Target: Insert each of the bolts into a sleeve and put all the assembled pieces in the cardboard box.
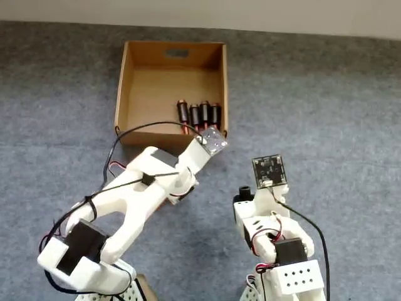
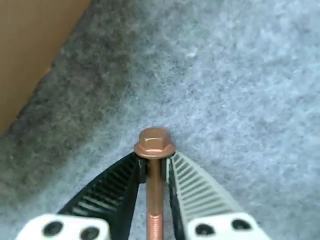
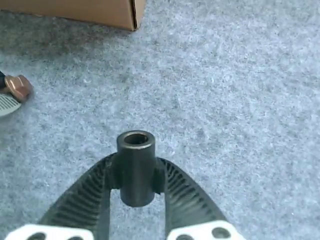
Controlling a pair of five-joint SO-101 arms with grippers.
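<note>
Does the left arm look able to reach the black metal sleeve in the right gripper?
Probably yes: the black sleeve juts out open-ended, the left gripper holds its copper bolt nearby, only carpet between.

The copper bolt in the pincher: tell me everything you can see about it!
The bolt looks like copper-coloured metal. It has a six-sided head with a round flange under it, a smooth shank, and threads at its other end. The left gripper is shut on it just below the head, one ribbed finger on each side. Grey carpet lies behind it, and no sleeve is on it yet.
</note>
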